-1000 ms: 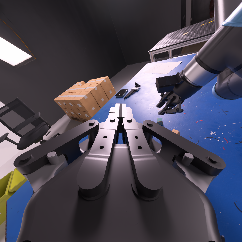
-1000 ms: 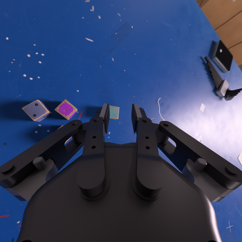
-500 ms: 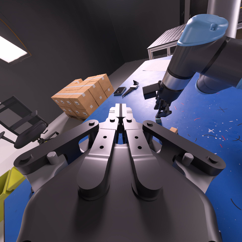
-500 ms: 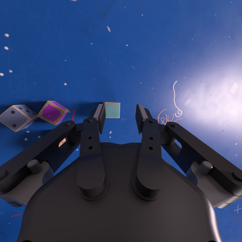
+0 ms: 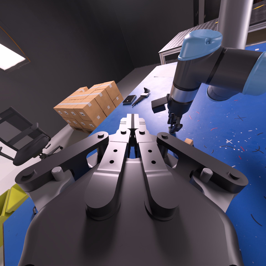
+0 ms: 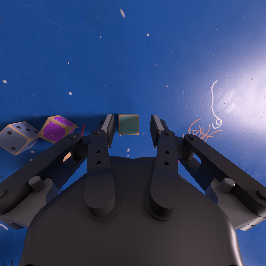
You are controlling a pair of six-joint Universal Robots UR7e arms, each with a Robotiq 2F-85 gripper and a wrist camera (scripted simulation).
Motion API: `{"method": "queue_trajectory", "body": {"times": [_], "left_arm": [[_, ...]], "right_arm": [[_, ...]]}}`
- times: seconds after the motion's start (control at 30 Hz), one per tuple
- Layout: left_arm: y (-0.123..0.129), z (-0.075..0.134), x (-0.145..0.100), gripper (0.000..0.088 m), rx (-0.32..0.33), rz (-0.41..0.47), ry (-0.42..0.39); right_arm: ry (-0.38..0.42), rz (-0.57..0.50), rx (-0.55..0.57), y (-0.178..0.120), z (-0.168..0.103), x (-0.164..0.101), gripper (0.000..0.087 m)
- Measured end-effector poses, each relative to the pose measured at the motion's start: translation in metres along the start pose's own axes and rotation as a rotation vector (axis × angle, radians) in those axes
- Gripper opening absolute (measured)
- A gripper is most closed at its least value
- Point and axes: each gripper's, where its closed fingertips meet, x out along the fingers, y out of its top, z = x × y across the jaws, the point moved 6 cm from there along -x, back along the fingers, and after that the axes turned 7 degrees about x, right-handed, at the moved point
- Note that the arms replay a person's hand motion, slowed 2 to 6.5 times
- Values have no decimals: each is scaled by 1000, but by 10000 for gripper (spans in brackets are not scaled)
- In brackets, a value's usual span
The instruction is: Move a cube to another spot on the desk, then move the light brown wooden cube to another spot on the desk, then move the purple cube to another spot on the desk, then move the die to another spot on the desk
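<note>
In the right wrist view my right gripper [image 6: 131, 123] is open, low over the blue desk [image 6: 129, 57]. A teal cube with wooden edges [image 6: 128, 124] sits between the fingertips, close to the left finger [image 6: 110, 126]. A purple cube [image 6: 57, 128] and a grey die with black pips [image 6: 17, 136] lie to the left. A sliver of light brown wooden cube [image 6: 67, 157] shows behind the left linkage. In the left wrist view my left gripper [image 5: 132, 119] is shut and empty above the desk. The right gripper [image 5: 174, 126] and the light brown cube [image 5: 188, 141] show beyond it.
A black flat device [image 5: 129, 99] and a set of hex keys [image 5: 141, 97] lie at the far desk edge. Stacked cardboard boxes [image 5: 89, 105] and an office chair [image 5: 25, 144] stand off the desk. A yellow bin [image 5: 8, 201] is at the left.
My right gripper has come down toward the desk and now has the teal cube between its open fingers. The left gripper has stayed shut and nearly still.
</note>
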Motion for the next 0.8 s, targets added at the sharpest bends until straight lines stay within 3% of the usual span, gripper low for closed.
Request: {"method": "queue_trajectory", "body": {"times": [0.5, 0.63, 0.8], "left_arm": [[-1, 2, -1, 0, 14, -15, -12], [-1, 2, -1, 0, 18, -16, -13], [-1, 2, -2, 0, 19, -15, -14]], "right_arm": [[20, -48, 15, -5, -2, 11, 407], [33, -48, 17, -6, -3, 12, 287], [49, -37, 23, -5, -3, 12, 273]]}}
